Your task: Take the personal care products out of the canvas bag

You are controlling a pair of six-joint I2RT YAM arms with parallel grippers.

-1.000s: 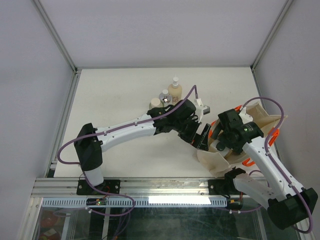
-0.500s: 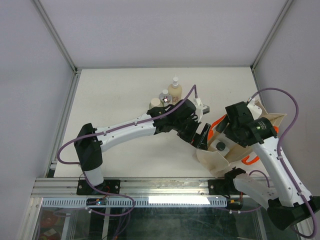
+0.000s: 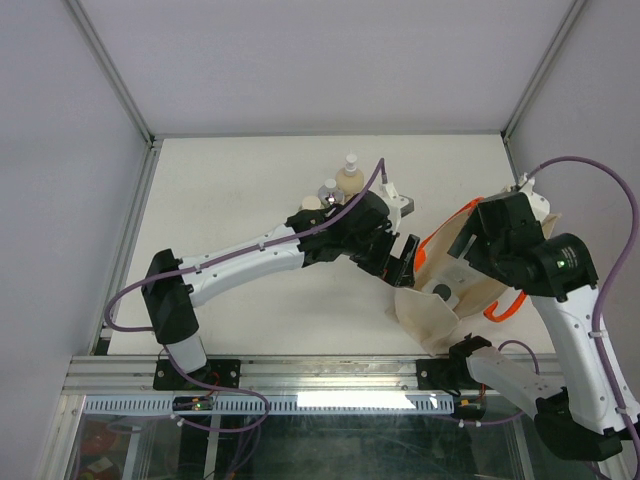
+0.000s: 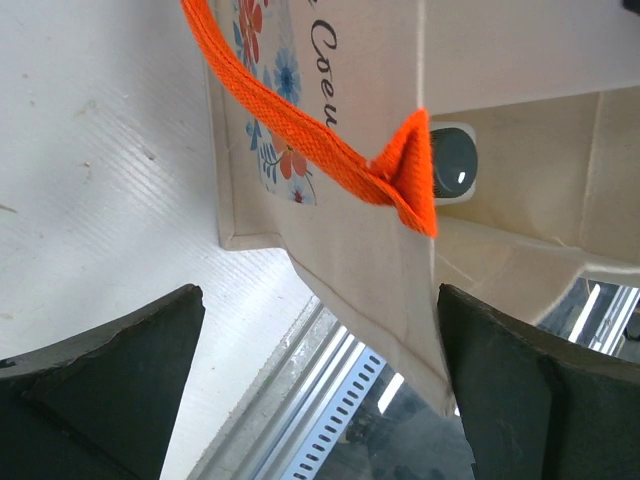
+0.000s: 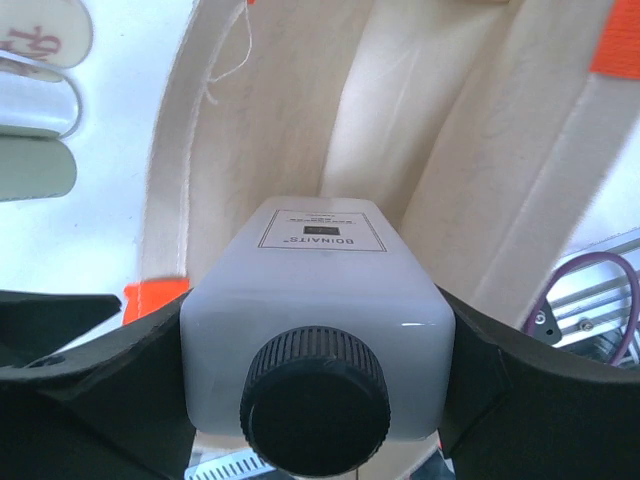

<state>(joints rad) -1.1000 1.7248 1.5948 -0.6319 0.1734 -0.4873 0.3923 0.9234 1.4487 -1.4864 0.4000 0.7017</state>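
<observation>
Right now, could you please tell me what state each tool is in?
Left tool: open, astride an edge of the canvas bag.
Right tool: closed on a white, dark-capped square bottle.

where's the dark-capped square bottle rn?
The square bottle is inside the canvas bag, right side of the top view, gripped between the fingers of the right gripper.

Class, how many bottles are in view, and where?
5. The pump bottle, silver-capped bottle and olive bottle stand together far back; a square bottle is held in the right gripper; a second square bottle sits in the canvas bag. Others may be hidden.
</observation>
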